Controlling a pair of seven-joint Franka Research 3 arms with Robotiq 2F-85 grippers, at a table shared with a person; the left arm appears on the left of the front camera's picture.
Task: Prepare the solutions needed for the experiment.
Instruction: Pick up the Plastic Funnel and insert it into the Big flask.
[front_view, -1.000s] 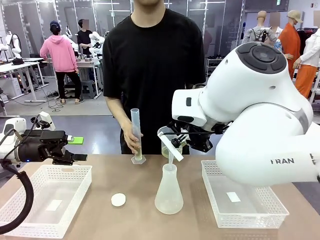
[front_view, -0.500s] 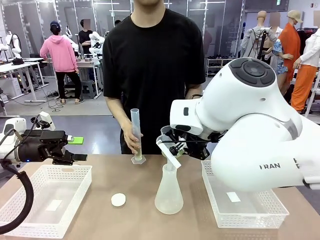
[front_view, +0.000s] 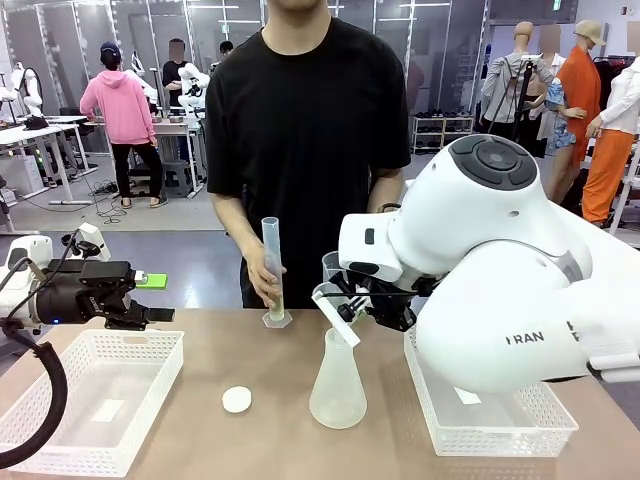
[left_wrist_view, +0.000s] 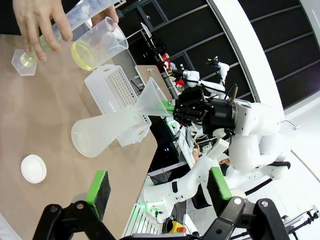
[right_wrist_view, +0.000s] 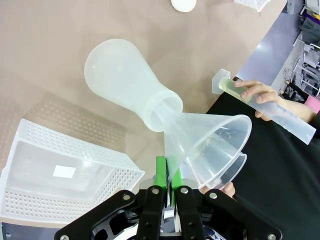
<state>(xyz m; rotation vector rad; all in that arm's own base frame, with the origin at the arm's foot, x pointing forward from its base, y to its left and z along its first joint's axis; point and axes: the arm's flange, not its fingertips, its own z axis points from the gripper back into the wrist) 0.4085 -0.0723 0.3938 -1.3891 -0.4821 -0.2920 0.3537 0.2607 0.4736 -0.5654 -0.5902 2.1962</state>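
Solutions (front_view: 337, 408): small amount in graduated cylinder; more in person's beaker (left_wrist_view: 97, 42). Right claw (right_wrist_view: 167, 168) pinches funnel (right_wrist_view: 210, 145), stem in flask mouth; left claw (left_wrist_view: 157, 186) wide, idle. Pouring likely unfinished.

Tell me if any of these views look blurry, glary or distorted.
Front view: sharp, evenly lit, faint shadow under the flask. Left wrist view: rolled sideways, wide-angle stretch, flask looks elongated. Right wrist view: funnel sharp, mild sheen on its rim.

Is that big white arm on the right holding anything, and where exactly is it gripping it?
Yes. The right gripper pinches a clear plastic funnel by the wall of its wide cone near the rim, with the spout at the conical flask mouth.
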